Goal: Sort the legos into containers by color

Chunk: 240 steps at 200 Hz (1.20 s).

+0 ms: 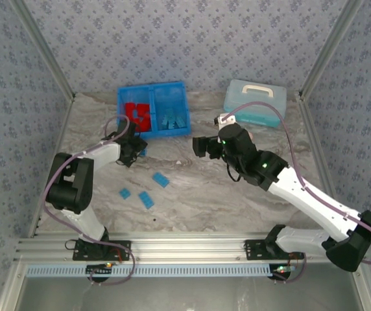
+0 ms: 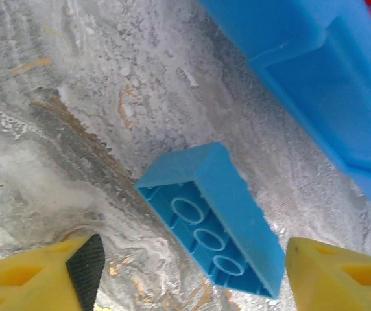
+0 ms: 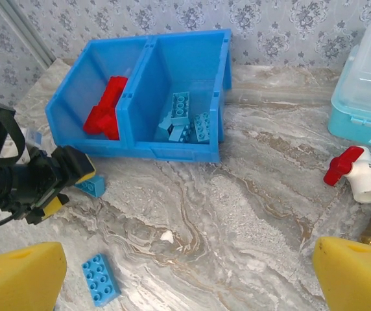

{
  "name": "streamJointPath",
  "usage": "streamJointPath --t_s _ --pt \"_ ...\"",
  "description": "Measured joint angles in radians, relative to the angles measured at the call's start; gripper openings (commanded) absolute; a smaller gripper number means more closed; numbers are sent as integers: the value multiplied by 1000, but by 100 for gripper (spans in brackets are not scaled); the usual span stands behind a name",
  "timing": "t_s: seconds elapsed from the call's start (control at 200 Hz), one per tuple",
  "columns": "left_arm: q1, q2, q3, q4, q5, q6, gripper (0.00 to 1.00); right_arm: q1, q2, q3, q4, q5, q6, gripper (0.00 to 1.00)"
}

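Legos (image 3: 187,120), sorted lot: light blue ones lie in the frame-right compartment of the bright blue tray (image 3: 172,150). The red bricks (image 3: 107,107) are heaped in the frame-left compartment, with the divider between them.

Top view: the tray sits at upper centre of the desk (image 1: 224,194), near the back wall. Three loose blue bricks (image 1: 146,199) are scattered lower left of centre, well apart from the tray. A pale lidded box (image 1: 255,102) with a white handle is at upper right.

Left wrist view: one blue brick (image 2: 215,217) lies tipped on its side on the desk, hollow underside with three round tubes facing the lens. It is near the tray's outer corner (upper right of that frame). The left fingers (image 2: 43,278) stand apart, one at each lower corner flanking this brick, with bare desk showing on both sides. They do not touch it.

Right wrist view: the right fingers (image 3: 23,275) are spread wide at the lower corners with nothing between them. A red-handled white valve (image 3: 354,172) lies at right of frame, well apart from the tray.
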Motion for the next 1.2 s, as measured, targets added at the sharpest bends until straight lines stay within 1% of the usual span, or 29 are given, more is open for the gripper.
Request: streamJointPath --t_s 0.23,0.33,0.395,0.48,0.525,0.585,0.625,0.784,0.879,1.014,1.039,1.064,1.099,1.199 --pt "0 18 32 -36 -3 49 56 0 -55 0 -14 11 1 100" --pt "0 18 33 -40 -2 69 51 0 -85 0 -17 23 3 100" --pt "0 18 33 -40 -2 77 51 2 -100 0 -18 30 8 100" --pt "1 18 33 -39 -1 92 53 4 -110 0 -19 35 11 100" --pt "3 18 33 -40 2 101 58 5 -112 0 -19 37 15 100" --pt "6 18 34 -48 3 117 68 7 -112 -1 -20 40 19 100" --pt "10 20 34 -56 5 127 72 8 -112 -2 -23 41 23 100" --pt "23 64 56 -106 5 156 73 15 -113 -7 -28 42 31 100" --pt "24 74 77 -111 11 164 67 18 -118 -7 -36 44 34 100" --pt "29 78 78 -128 9 179 54 20 -134 -7 -51 53 34 100" --pt "31 78 78 -131 10 180 51 20 -137 -7 -53 56 34 100" --pt "32 78 78 -135 9 187 46 20 -140 -8 -54 58 34 100" --pt "32 78 78 -139 8 192 42 20 -144 -8 -56 60 35 100" --pt "33 78 81 -157 1 210 37 20 -152 -8 -60 67 42 100"
